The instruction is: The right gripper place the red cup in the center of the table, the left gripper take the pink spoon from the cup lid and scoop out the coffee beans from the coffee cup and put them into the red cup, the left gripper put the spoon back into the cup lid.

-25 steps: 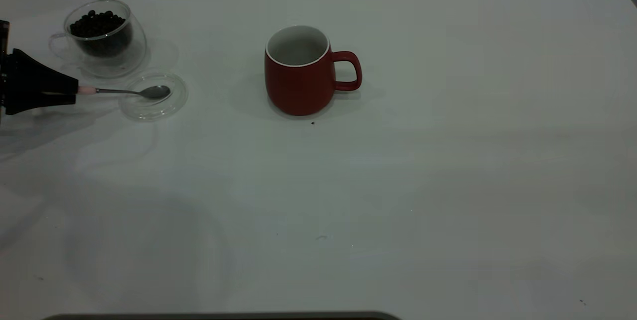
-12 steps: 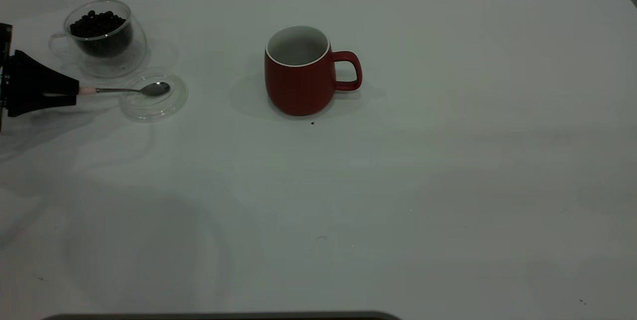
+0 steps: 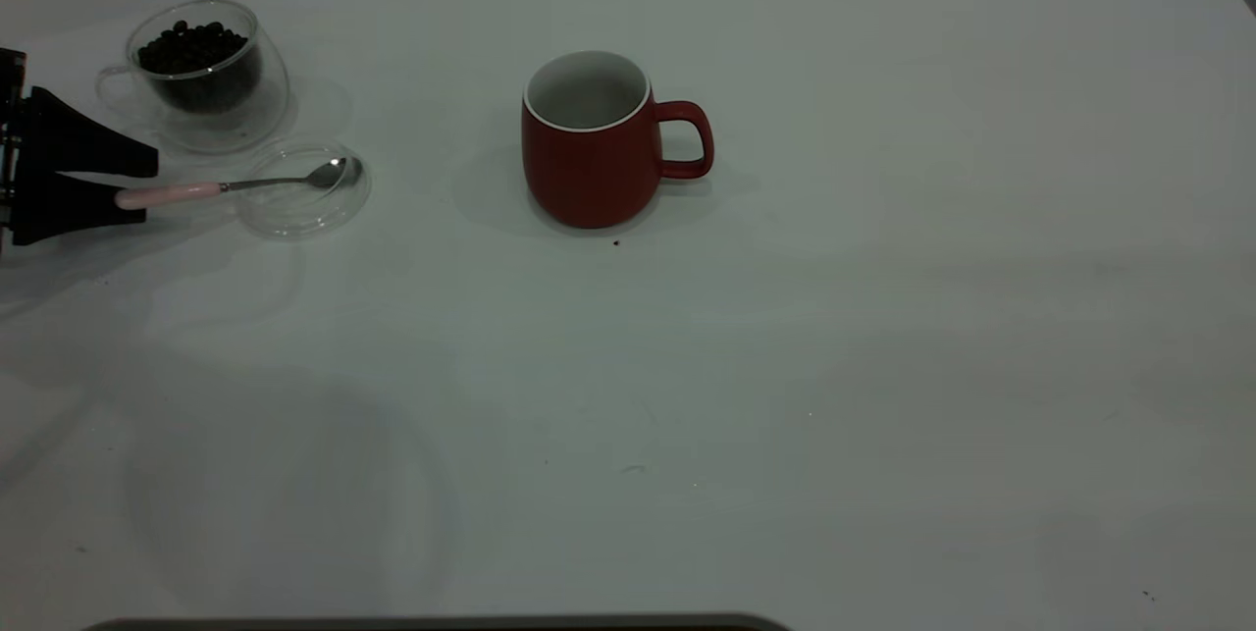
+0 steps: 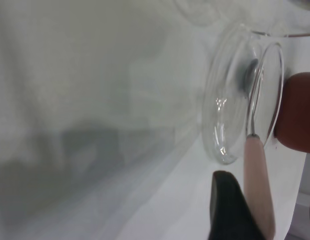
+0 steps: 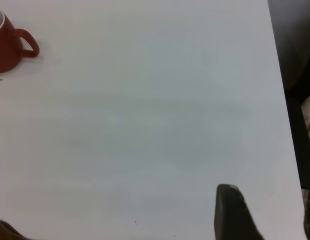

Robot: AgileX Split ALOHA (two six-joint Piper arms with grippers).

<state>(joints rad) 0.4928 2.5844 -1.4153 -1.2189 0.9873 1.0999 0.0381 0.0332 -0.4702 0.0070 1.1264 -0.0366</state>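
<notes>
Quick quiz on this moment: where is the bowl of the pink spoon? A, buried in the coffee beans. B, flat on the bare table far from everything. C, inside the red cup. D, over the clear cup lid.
D: the pink spoon has its metal bowl over the cup lid, while its handle lies between the open fingers of the left gripper.

pink spoon [image 3: 231,185] across cup lid [image 3: 304,207], jaws parted

dim, even light | soft shadows on the table [image 3: 785,366] | left wrist view blurred close up
</notes>
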